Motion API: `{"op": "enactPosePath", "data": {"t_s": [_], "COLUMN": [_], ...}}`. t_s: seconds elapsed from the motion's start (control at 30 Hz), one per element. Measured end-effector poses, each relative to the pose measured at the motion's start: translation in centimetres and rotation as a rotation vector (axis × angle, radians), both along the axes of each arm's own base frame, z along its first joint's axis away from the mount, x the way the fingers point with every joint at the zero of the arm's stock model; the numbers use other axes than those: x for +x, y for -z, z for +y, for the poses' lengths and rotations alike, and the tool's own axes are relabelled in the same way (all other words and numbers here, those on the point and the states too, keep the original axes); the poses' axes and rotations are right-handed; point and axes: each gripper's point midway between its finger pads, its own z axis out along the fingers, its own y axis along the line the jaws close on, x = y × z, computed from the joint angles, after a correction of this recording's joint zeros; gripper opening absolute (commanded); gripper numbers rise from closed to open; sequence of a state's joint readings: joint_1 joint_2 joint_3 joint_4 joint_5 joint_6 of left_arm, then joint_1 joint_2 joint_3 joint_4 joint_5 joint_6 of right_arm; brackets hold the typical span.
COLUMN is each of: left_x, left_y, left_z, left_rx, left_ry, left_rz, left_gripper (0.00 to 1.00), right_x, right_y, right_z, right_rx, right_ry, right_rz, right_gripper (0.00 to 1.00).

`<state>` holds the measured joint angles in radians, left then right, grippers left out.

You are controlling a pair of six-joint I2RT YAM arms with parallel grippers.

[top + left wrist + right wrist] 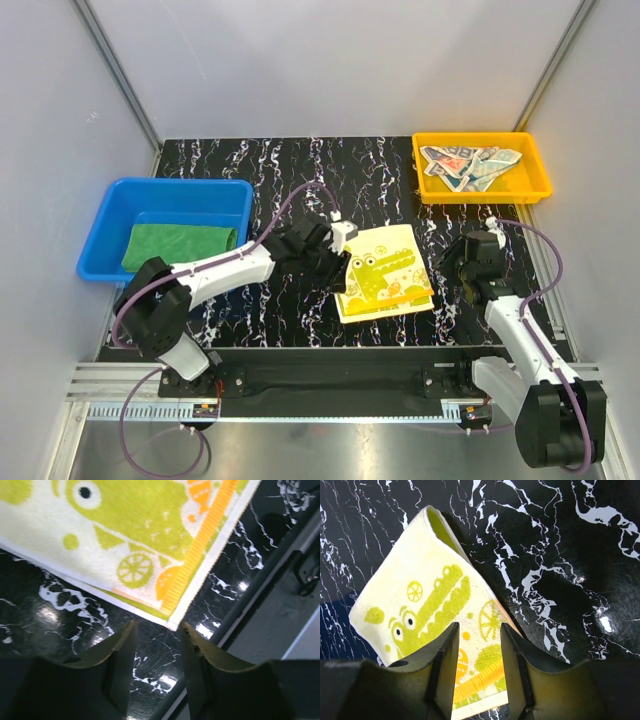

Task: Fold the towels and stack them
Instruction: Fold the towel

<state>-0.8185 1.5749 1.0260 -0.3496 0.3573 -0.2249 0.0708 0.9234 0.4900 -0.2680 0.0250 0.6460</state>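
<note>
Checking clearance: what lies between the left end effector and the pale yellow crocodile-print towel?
Only bare black marble-patterned tabletop, shown in the left wrist view; the left end effector sits short of a corner of the pale yellow crocodile-print towel.

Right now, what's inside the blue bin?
One folded green towel lies in the blue bin, toward its near wall. Anything beneath the towel is covered.

Your left arm (215,268) stretches low toward the centre — left gripper (157,630) angled down, jaws standing apart, not clamped. Your right arm (515,320) is bent at the elbow, wrist turned inward, right gripper (479,630) tilted down, jaws likewise apart.
</note>
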Motion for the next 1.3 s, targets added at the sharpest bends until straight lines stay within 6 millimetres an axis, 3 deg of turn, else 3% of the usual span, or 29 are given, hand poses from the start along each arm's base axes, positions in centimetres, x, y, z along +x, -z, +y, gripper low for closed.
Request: {"op": "enactPosePath", "data": {"t_s": [0.13,0.23,0.37,0.6,0.77,1.0,1.17,1.3], "left_x": [2.0,5.4,9.7,15.1,19.1,25.0,25.5,21.9], "left_y": [-0.1,0.3,2.8,6.2,6.4,5.7,4.9,4.5], "left_z": [0.4,0.1,1.1,3.7,4.0,3.4,3.9,5.2], "left_rx": [0.036,0.055,0.112,0.18,0.166,0.113,0.106,0.119], "left_ry": [-0.076,-0.147,-0.242,-0.361,-0.404,-0.432,-0.432,-0.43], "left_rz": [-0.01,-0.005,0.028,0.084,0.073,0.045,0.051,0.091], "left_gripper": [0.47,0.46,0.43,0.39,0.27,0.26,0.39,0.46], "right_x": [0.3,0.6,0.7,0.5,0.7,1.4,2.7,2.9], "right_y": [0.2,1.7,4.2,6.0,6.2,5.5,3.6,3.1], "right_z": [0.4,0.9,1.7,3.1,4.8,6.6,6.6,6.5], "right_rx": [0.016,0.032,0.059,0.116,0.164,0.175,0.134,0.111], "right_ry": [-0.012,-0.032,-0.063,-0.114,-0.167,-0.258,-0.298,-0.322], "right_rz": [0.007,0.074,0.184,0.252,0.254,0.265,0.229,0.221], "right_gripper": [0.45,0.42,0.41,0.43,0.44,0.46,0.48,0.5]}}
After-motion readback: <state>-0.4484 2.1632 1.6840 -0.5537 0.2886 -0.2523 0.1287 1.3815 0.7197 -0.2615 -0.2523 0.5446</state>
